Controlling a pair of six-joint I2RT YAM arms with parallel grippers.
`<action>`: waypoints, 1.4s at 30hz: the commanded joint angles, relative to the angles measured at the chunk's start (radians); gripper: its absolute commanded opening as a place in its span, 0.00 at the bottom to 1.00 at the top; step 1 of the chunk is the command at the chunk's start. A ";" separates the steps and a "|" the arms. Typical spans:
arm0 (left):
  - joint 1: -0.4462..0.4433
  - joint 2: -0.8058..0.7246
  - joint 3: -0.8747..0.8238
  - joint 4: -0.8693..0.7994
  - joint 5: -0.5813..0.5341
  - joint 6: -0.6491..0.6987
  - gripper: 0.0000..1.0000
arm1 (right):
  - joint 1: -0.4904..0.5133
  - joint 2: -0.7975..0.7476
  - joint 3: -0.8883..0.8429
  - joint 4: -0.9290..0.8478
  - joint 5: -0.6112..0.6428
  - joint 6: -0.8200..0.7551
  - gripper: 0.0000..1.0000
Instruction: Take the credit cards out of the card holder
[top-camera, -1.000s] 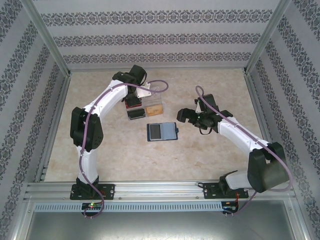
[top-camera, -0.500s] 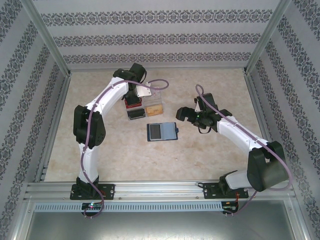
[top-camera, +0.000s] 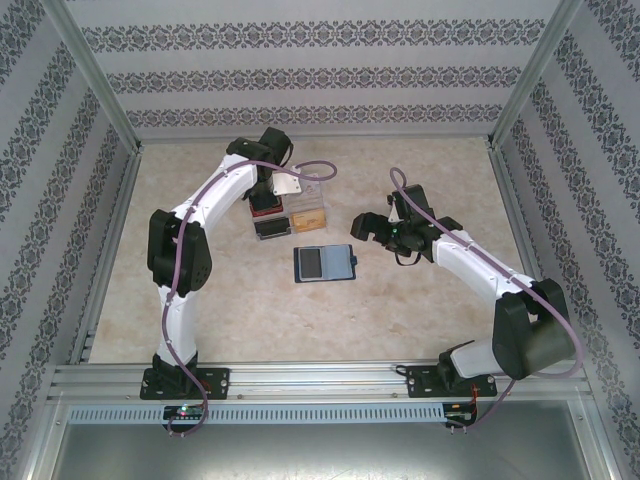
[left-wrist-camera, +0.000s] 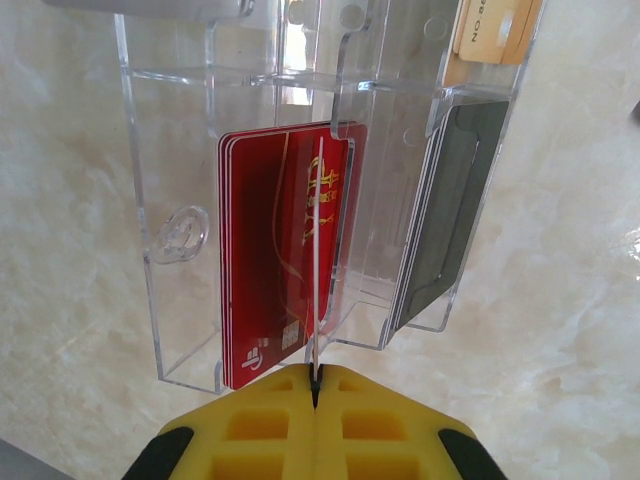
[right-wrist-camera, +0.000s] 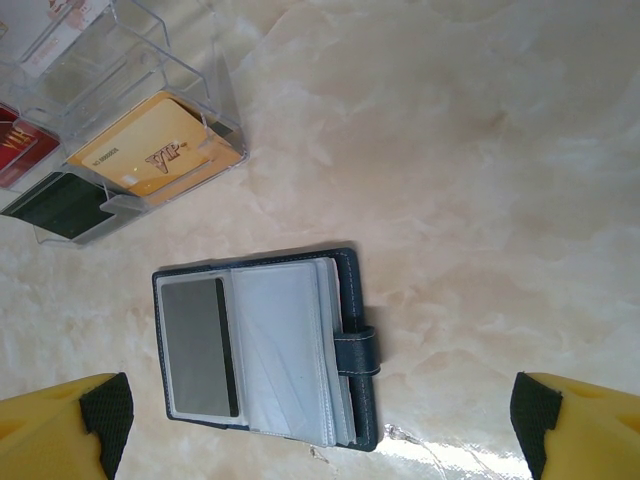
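1. Top view: the left gripper (top-camera: 275, 192) is hanging over the clear organizer (top-camera: 303, 216) on the far part of the table (top-camera: 420, 320), pinching a white card (top-camera: 290, 185). The card holder (top-camera: 325, 263) is lying open near the table's middle. The right gripper (top-camera: 370, 228) is hovering just past its right end.
2. Left wrist: the left gripper (left-wrist-camera: 314, 378) is pressing shut on the white card (left-wrist-camera: 318, 250), seen edge-on. Red cards (left-wrist-camera: 265, 260) and a black card (left-wrist-camera: 450, 220) are sitting in neighbouring organizer compartments.
3. Right wrist: the right gripper (right-wrist-camera: 318, 425) is standing with its fingers wide apart above the open card holder (right-wrist-camera: 345, 300). The holder is showing a grey card (right-wrist-camera: 200, 347) in its left sleeve. An orange-gold card (right-wrist-camera: 155, 150) is resting in the organizer (right-wrist-camera: 150, 60).
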 joint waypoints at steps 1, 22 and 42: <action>0.009 0.028 0.021 0.000 -0.015 0.020 0.07 | 0.011 0.010 0.023 0.006 0.005 0.003 0.98; 0.012 0.045 0.019 0.058 -0.054 0.011 0.15 | 0.012 0.009 0.017 0.012 0.001 0.009 0.98; 0.014 -0.012 0.046 -0.030 0.111 0.014 0.00 | 0.017 0.006 0.017 0.013 0.001 0.013 0.98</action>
